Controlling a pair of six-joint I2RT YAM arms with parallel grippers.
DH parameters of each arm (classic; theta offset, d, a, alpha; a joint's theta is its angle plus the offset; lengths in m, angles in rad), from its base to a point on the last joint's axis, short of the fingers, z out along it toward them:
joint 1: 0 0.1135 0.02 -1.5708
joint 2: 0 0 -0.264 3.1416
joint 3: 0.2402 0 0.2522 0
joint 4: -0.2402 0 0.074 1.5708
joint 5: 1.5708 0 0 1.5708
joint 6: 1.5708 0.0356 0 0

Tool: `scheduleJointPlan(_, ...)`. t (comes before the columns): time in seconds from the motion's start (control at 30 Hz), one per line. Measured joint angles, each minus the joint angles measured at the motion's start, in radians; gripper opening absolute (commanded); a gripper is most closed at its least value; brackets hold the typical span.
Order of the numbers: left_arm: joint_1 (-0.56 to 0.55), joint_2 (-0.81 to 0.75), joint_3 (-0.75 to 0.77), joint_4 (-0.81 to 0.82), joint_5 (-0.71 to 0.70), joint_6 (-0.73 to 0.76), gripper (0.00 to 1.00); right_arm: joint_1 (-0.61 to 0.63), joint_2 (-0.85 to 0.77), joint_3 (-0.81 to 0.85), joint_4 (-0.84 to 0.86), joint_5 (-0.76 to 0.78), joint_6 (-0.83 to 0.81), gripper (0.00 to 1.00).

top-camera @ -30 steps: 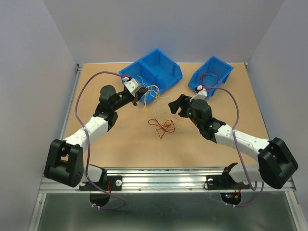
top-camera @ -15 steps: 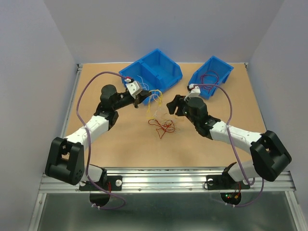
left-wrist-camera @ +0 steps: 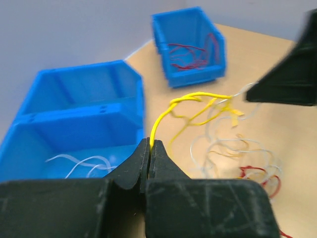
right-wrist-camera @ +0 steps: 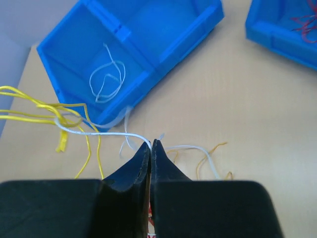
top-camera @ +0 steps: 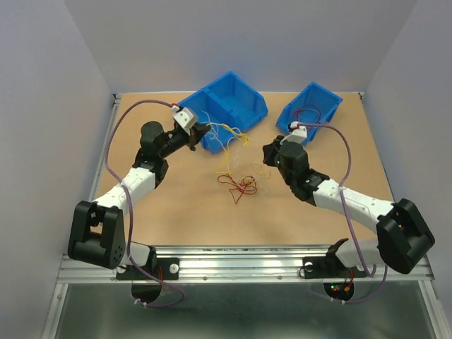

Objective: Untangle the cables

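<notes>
Cables (top-camera: pixel 240 185): left gripper (left-wrist-camera: pixel 149 145) clamped on a yellow strand (left-wrist-camera: pixel 159 120), right gripper (right-wrist-camera: pixel 151 145) pinched shut on a white strand (right-wrist-camera: pixel 101 134). Both strands meet in a knot just beside the large blue bin (top-camera: pixel 236 106). Red loops (left-wrist-camera: pixel 257 176) lie on the table (top-camera: pixel 176 205); more red in the small bin (top-camera: pixel 318 102).

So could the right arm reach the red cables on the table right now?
Probably not yet: the right gripper is shut on a white cable. The red cables lie close by in the open, so once it lets go the way looks free.
</notes>
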Motion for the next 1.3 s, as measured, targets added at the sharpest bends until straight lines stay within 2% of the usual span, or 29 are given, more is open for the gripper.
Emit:
scheduleJointPlan(0.23, 0.139, 0.029, 0.002, 0.039, -0.174, -0.161, 0.00, 0.000, -0.270, -0.048, -0.026, 0.225, 0.058, 0.01)
scheduleJointPlan(0.33, 0.164, 0.031, 0.002, 0.050, -0.234, -0.204, 0.00, 0.000, -0.436, -0.098, -0.025, 0.309, 0.069, 0.00)
scheduleJointPlan(0.47, 0.169, 0.031, 0.002, 0.073, -0.249, -0.232, 0.00, -0.003, -0.565, -0.127, -0.026, 0.373, 0.070, 0.01)
scheduleJointPlan(0.67, 0.169, 0.022, 0.012, 0.076, -0.215, -0.246, 0.00, -0.004, -0.555, -0.127, -0.025, 0.391, 0.069, 0.01)
scheduleJointPlan(0.8, 0.148, 0.022, 0.092, 0.056, -0.179, -0.268, 0.00, -0.004, -0.521, -0.127, -0.042, 0.390, 0.070, 0.01)
scheduleJointPlan(0.93, 0.086, 0.023, 0.215, 0.010, -0.172, -0.270, 0.00, -0.004, -0.529, -0.127, -0.045, 0.391, 0.069, 0.00)
scheduleJointPlan(1.1, -0.013, 0.034, 0.336, -0.021, -0.235, -0.241, 0.00, -0.004, -0.535, -0.127, -0.045, 0.391, 0.069, 0.01)
scheduleJointPlan(1.17, -0.049, 0.067, 0.406, -0.051, -0.259, -0.225, 0.00, -0.004, -0.535, -0.127, -0.045, 0.391, 0.069, 0.00)
scheduleJointPlan(1.3, -0.095, 0.220, 0.643, -0.122, -0.262, -0.217, 0.00, -0.004, -0.535, -0.127, -0.045, 0.391, 0.068, 0.00)
